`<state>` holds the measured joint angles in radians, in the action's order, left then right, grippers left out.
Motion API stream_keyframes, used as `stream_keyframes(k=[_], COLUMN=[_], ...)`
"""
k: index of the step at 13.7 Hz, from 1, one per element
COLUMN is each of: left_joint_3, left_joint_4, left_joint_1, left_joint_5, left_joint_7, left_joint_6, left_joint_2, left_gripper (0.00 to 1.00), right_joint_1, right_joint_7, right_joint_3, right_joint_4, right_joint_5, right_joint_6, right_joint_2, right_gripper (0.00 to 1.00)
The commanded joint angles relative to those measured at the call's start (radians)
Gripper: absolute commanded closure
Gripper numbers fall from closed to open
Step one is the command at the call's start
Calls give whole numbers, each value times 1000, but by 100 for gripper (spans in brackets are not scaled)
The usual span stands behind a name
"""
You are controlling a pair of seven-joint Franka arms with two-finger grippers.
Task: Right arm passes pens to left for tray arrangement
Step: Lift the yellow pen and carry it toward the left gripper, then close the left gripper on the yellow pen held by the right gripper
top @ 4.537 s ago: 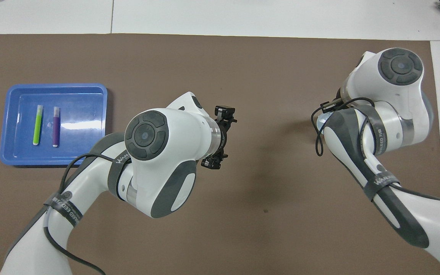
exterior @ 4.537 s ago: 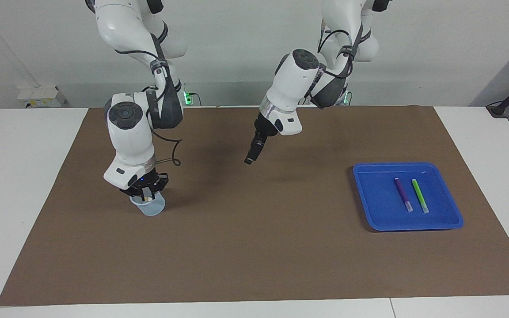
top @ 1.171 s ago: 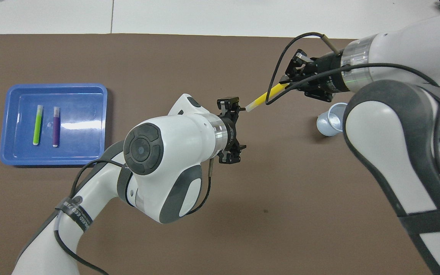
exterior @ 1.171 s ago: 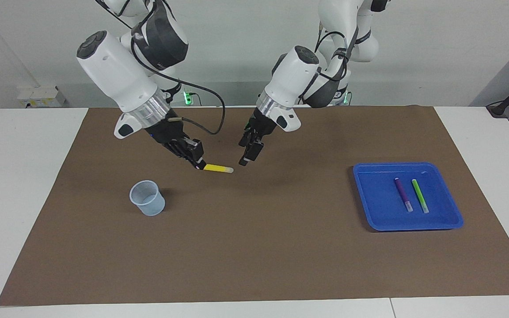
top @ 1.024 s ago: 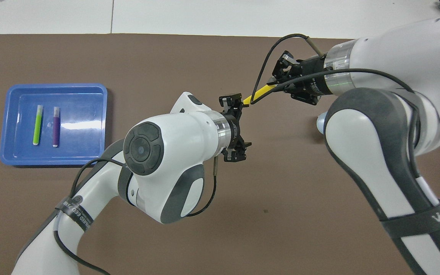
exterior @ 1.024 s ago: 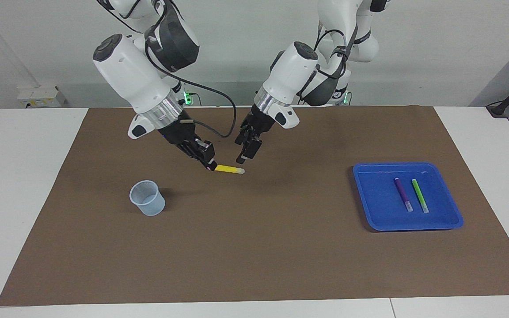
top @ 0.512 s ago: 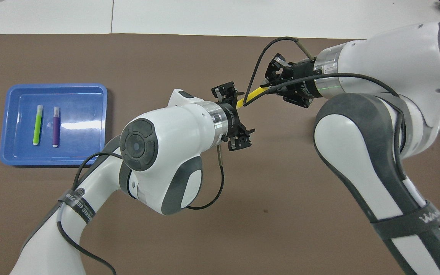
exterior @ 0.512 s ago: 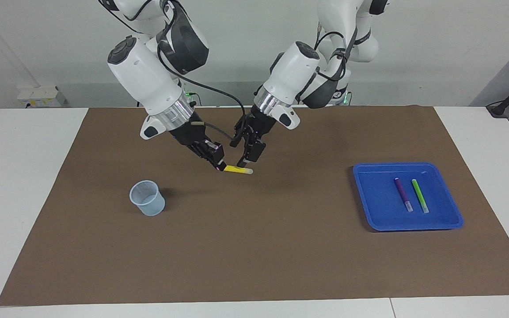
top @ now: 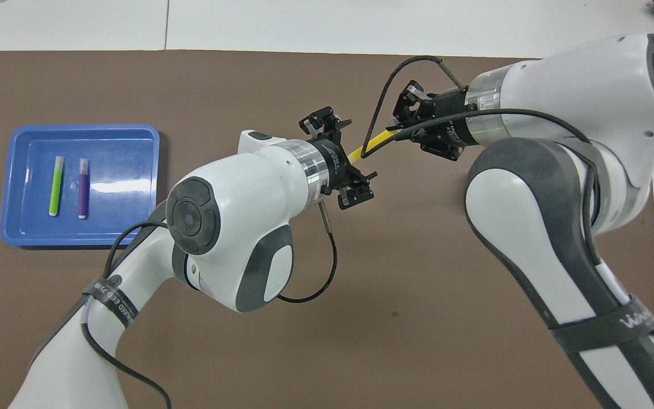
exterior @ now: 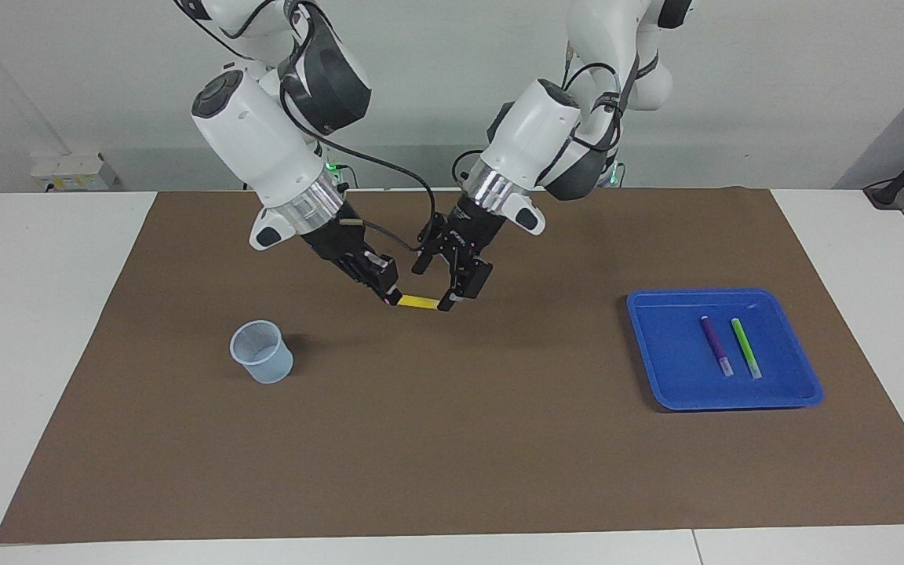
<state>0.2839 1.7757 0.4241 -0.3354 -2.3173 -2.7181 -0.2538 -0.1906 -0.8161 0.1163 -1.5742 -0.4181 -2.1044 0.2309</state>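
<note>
The blue tray [exterior: 660,369] lies on the brown mat [exterior: 452,455] toward the left arm's end of the table. In it the purple pen [exterior: 716,344] and the green pen [exterior: 745,348] lie side by side, close together but not touching, each with its pale tip at the end farther from the robots. The small translucent cup [exterior: 261,352] stands upright on the mat toward the right arm's end; nothing can be seen in it.

The yellow pen [exterior: 418,302] is in the air over the middle of the mat, almost level. The right gripper [exterior: 391,297] is clamped on one end of it. The left gripper [exterior: 450,294] is at the other end with its fingers spread wide, one on each side of the pen; whether they touch it cannot be told.

In the overhead view the left arm's wrist covers the pen's pale tip, so only a short yellow part [top: 369,144] shows between the grippers, and a black cable crosses it. The right arm hides the cup fully in that view.
</note>
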Motion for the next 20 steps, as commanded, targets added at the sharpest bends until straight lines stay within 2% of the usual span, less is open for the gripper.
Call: stream_keyframes(k=[1, 5, 6, 8, 11, 15, 20], left_joint_3=[-6, -6, -6, -6, -6, -5, -5], left_joint_4=[-36, -82, -88, -93, -108, -133, -127], left_joint_1=[31, 35, 35, 32, 22, 18, 2], left_joint_5=[44, 108, 121, 127, 137, 161, 161], left_joint_7=[-33, -79, -94, -105, -93, -91, -56], left_joint_6=[-43, -45, -43, -37, -14, 14, 17], left_joint_2=[-63, -105, -107, -110, -111, -111, -111], left_gripper=[0, 5, 9, 26, 41, 42, 61], right_joint_1=[7, 10, 10, 10, 10, 13, 11], right_joint_7=[12, 23, 23, 23, 23, 25, 26], right_joint_3=[3, 3, 3, 3, 3, 3, 3], right_joint_4=[-12, -14, -14, -14, -14, -14, -14], right_joint_5=[-25, -25, -25, -25, -25, -25, -25], right_joint_6=[-20, -19, -19, -19, -19, -19, -19], right_joint_2=[-2, -4, -4, -4, -4, -4, -4], right_gripper=[91, 91, 91, 91, 90, 90, 90])
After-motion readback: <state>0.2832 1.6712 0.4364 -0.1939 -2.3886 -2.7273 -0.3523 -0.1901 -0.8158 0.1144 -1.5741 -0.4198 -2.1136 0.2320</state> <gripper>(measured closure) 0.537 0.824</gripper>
